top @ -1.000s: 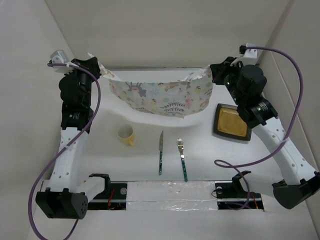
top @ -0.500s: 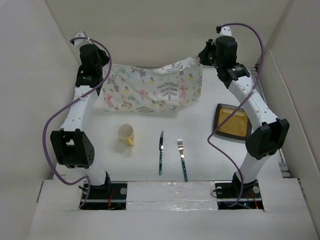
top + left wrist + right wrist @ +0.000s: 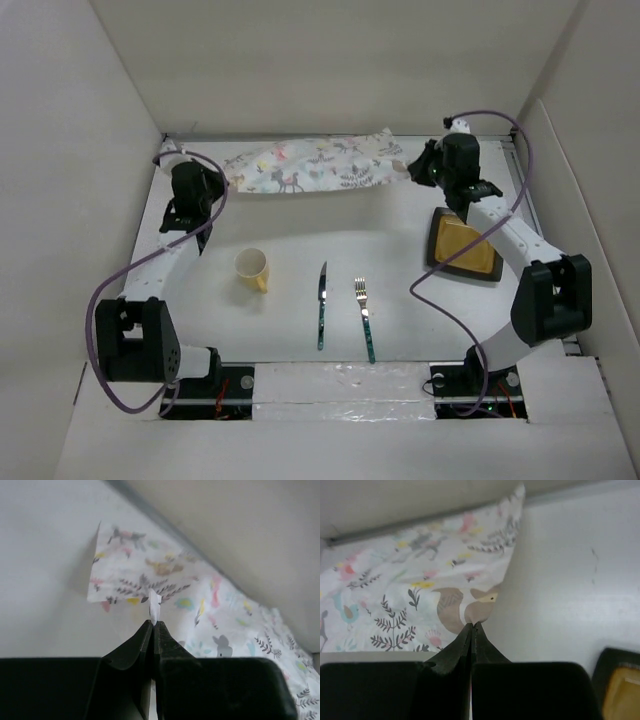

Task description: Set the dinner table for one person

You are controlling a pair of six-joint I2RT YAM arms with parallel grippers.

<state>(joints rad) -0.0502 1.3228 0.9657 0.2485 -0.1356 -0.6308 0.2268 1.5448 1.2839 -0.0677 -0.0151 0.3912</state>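
1. placemat (image 3: 310, 168): thin printed cloth, matt, softly creased.
2. bench (image 3: 300, 230): smooth, matt white.
3. knife (image 3: 322, 300) and fork (image 3: 364, 315): grey metal blade and tines.
4. left pincer (image 3: 152, 624), right pincer (image 3: 472, 626): black matt plastic.

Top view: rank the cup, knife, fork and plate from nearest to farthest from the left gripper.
Measured from the left gripper, shut on the placemat corner at far left:
1. Cup, left side, nearer the arm bases.
2. Knife, centre front.
3. Fork, just right of the knife.
4. Plate, right side.
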